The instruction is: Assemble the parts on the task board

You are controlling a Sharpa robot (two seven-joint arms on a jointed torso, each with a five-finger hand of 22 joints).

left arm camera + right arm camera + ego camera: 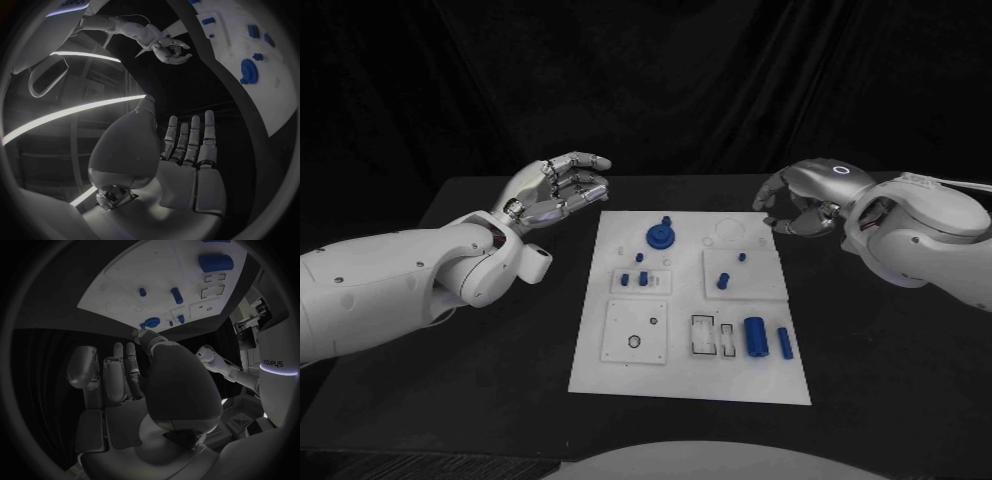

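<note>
The white task board (689, 380) lies in the middle of the black table. On it sit a round blue part (661, 236) at the far end, small blue pegs (724, 280) in the middle and a large blue cylinder (754, 337) beside a thinner one (785, 343) near the front right. My left hand (560, 190) hovers off the board's far left corner, fingers apart (187, 145), holding nothing. My right hand (795, 205) hovers off the far right corner, fingers loosely curled (125, 375), also empty. The board (125, 285) and the large cylinder (215, 262) appear nearer than the right hand.
Empty sockets and rectangular slots (705, 336) mark the board's near half, with a square plate (636, 331) at its left. Bare black table (502, 400) surrounds the board. A dark curtain hangs behind the table.
</note>
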